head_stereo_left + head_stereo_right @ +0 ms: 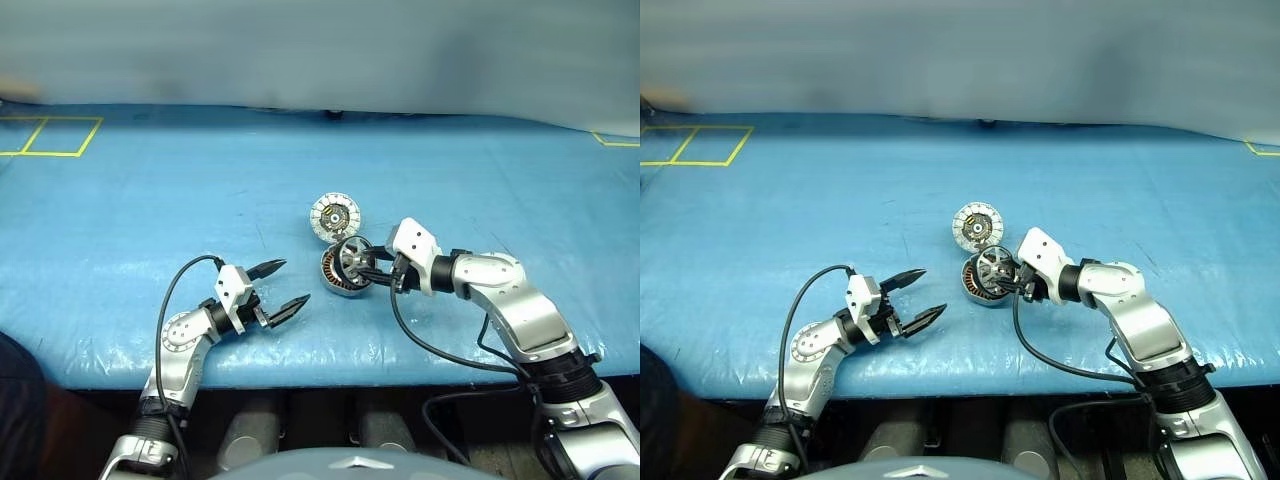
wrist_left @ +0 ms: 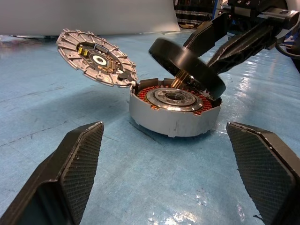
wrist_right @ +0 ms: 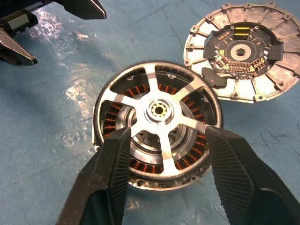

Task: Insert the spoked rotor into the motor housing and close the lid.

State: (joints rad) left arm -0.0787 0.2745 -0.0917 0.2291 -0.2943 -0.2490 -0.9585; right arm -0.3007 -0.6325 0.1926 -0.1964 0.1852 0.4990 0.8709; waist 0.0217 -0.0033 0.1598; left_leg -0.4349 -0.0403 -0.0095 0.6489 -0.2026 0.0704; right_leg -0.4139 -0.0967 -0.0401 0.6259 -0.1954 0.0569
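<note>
Left eye view: one blue-covered table, one motor housing near its middle, one lid swung open at the housing's 12 o'clock and joined at the rim, one spoked rotor tilted over the housing's mouth, not yet seated flat. Two grippers counted. Right gripper at the housing's 3 o'clock, fingers spread either side of the rotor; right wrist view puts both black fingers against the rotor's rim, though whether pinching or just let go cannot be told. Left gripper at the housing's 8 o'clock, just beside but apart from it, jaws spread wide and holding nothing.

Left wrist view: copper windings ringed inside the grey housing, rotor leaning on its far edge, lid tipped up with whitish segments and a dark centre. No readable writing or brand anywhere.

Round about: yellow tape lines at the table's 10 o'clock corner and another at 2 o'clock; black cables looping off both arms. Nothing lying between the left gripper and the housing.
</note>
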